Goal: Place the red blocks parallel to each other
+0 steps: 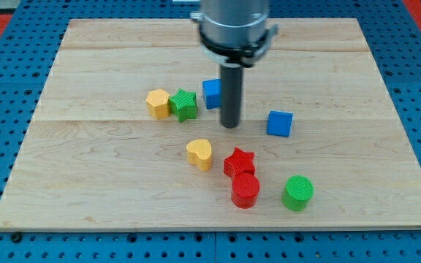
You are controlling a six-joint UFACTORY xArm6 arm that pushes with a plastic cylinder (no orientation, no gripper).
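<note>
A red star block (pixel 238 161) lies below the board's middle. A red cylinder block (pixel 245 190) sits just below it, touching it. My tip (pixel 229 125) stands above the red star, apart from it, right beside a blue block (pixel 211 93) that the rod partly hides. A yellow heart block (pixel 199 153) lies to the left of the red star.
A yellow block (pixel 158 103) and a green star block (pixel 184 104) touch each other left of my tip. A blue cube (pixel 279 123) lies to its right. A green cylinder (pixel 297 193) lies right of the red cylinder. The wooden board (pixel 86 168) sits on a blue pegboard.
</note>
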